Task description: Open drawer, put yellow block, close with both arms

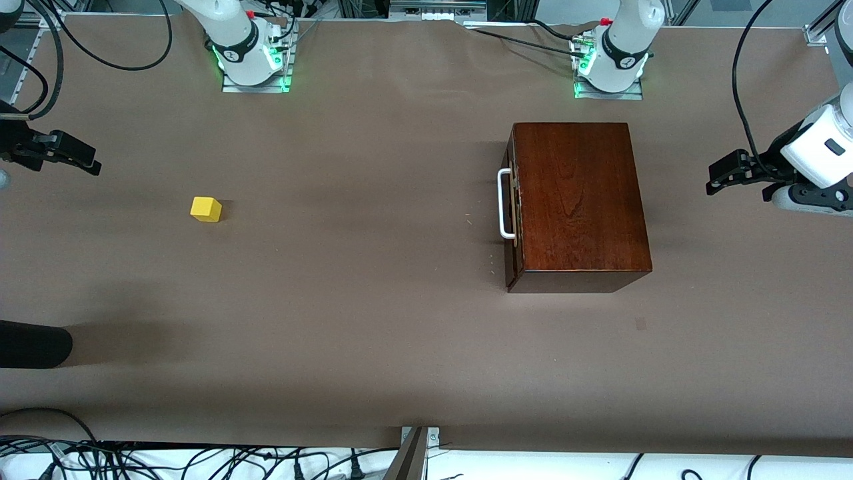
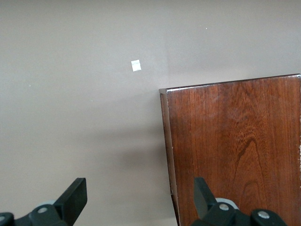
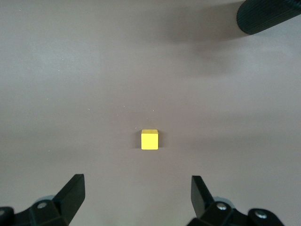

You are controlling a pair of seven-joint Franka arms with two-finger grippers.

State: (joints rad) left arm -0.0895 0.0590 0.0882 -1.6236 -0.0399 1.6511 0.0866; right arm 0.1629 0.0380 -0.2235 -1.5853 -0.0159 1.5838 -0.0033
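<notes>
The mahogany box (image 1: 580, 200) stands toward the left arm's end of the table. Its drawer (image 1: 511, 220) is pushed in, and the white bar handle (image 1: 504, 203) faces the middle of the table. The yellow block (image 1: 206, 209) lies on the brown table toward the right arm's end, apart from everything. My left gripper (image 1: 714, 181) hangs open and empty over the table, past the box's back. In its wrist view, the box top (image 2: 235, 150) fills one side between the open fingers (image 2: 75, 197). My right gripper (image 1: 92, 165) is open and empty, with the block (image 3: 150, 139) ahead of its fingertips (image 3: 138, 193).
A black padded cylinder (image 1: 33, 345) pokes in at the right arm's end, nearer the front camera than the block, and shows as the black cylinder (image 3: 268, 14) in the right wrist view. A small white scrap (image 2: 136, 65) lies on the table by the box. Cables run along the table's edges.
</notes>
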